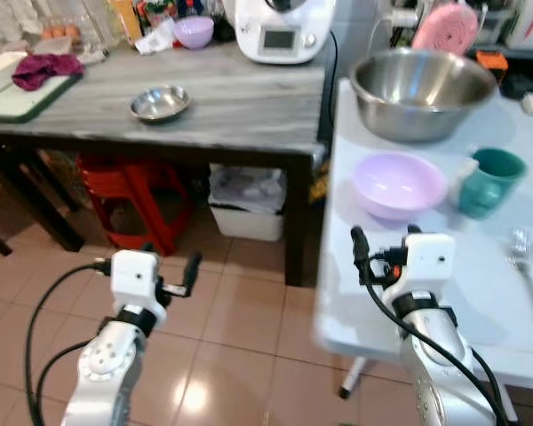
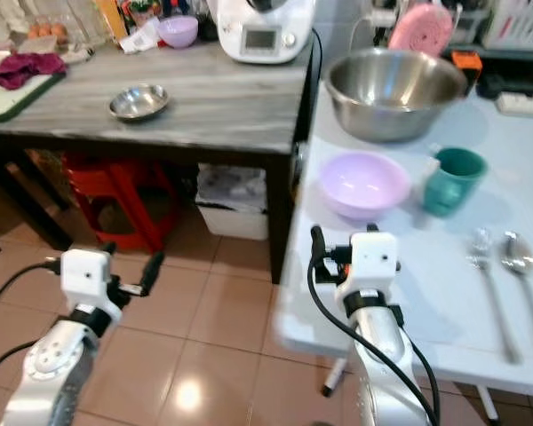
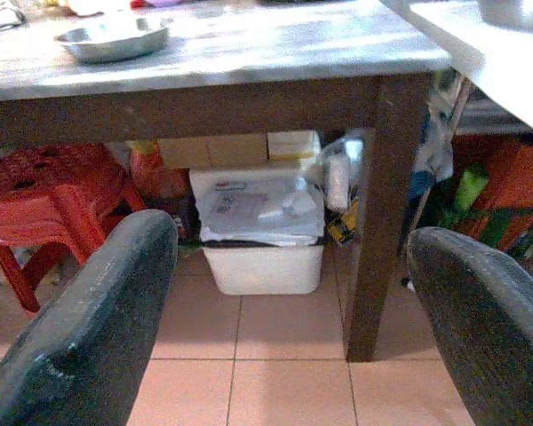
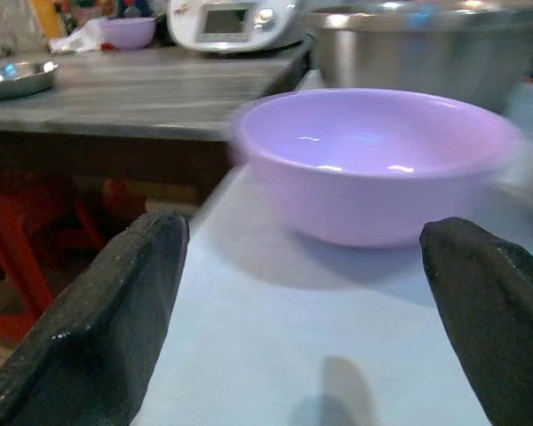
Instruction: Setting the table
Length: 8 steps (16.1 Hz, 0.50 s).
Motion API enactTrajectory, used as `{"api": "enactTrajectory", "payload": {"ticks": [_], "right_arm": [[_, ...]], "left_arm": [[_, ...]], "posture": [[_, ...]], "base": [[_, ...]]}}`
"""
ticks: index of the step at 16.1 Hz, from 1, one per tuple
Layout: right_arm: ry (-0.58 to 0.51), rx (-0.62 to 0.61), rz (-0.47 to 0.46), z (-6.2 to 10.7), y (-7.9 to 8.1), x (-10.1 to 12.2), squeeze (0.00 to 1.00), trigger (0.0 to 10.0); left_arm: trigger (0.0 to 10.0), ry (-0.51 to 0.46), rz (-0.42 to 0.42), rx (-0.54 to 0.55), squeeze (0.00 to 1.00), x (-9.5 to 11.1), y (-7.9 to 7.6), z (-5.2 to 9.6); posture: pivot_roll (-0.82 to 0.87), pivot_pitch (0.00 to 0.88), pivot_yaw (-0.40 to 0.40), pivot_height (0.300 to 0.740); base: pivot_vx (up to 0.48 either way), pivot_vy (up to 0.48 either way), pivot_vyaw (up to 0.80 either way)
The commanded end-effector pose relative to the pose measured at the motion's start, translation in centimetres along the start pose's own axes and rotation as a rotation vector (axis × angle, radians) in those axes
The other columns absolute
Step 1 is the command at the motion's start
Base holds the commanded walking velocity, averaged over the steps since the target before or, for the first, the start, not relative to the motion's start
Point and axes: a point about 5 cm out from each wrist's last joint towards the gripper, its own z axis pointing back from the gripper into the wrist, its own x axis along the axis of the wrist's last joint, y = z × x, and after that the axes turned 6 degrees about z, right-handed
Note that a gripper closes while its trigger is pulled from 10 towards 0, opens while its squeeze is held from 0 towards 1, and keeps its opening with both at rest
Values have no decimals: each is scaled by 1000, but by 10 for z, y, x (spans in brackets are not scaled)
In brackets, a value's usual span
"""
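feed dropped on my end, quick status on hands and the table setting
Right hand open, over white table, facing lilac bowl. Left hand open, over floor. Nothing between right hand and bowl; green mug beside it.

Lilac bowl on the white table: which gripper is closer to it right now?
Right. The right gripper hovers over the white table, open, facing the lilac bowl. The left gripper is off over the floor, facing the grey table.

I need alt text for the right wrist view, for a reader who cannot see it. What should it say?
A lilac bowl sits on a pale blue table, framed between the two open black fingers of the right end effector. Behind it stand a large steel bowl and a grey wooden table with a small steel dish.
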Motion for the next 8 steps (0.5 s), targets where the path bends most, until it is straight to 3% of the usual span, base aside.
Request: {"api": "enactTrajectory", "payload": {"ticks": [1, 2, 8], "right_arm": [[14, -20, 2, 3, -6, -3, 0, 10000], [12, -18, 1, 4, -6, -3, 0, 10000], [0, 15, 24, 1, -1, 0, 0, 10000]], "left_arm": [[10000, 4, 4, -31, 0, -1, -7, -1], [10000, 5, 3, -31, 0, -1, -7, -1], [10000, 1, -12, -60, 0, 0, -12, -3]], "posture": [[-134, 103, 93, 740], [-134, 103, 93, 740], [-135, 109, 92, 740]], "base": [[0, -364, -438], [0, -330, 0], [0, 0, 0]]}}
